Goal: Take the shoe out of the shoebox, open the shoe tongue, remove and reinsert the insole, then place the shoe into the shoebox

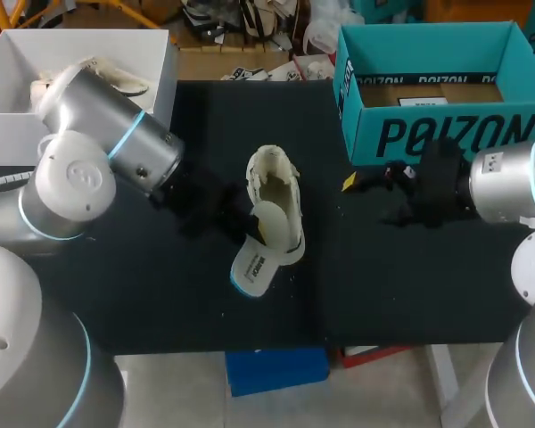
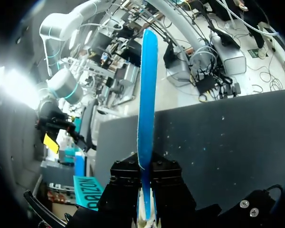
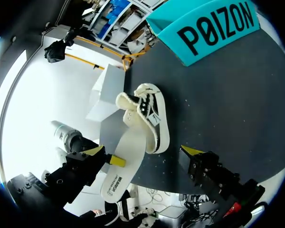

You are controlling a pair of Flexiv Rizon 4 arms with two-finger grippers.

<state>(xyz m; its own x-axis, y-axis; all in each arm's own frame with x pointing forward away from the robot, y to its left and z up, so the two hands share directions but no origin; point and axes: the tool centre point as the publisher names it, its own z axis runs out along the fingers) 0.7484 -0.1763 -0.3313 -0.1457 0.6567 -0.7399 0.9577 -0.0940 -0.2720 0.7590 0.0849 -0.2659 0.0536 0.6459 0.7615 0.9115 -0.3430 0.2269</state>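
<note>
Seen from above, the left hand all but vanishes against the dark tabletop, fingertips indistinct beside the insole. The shoebox loses its right corner to the view's edge. At the left wrist, the insole's gripped end is buried in the hand.

print on shoebox & insole
</note>
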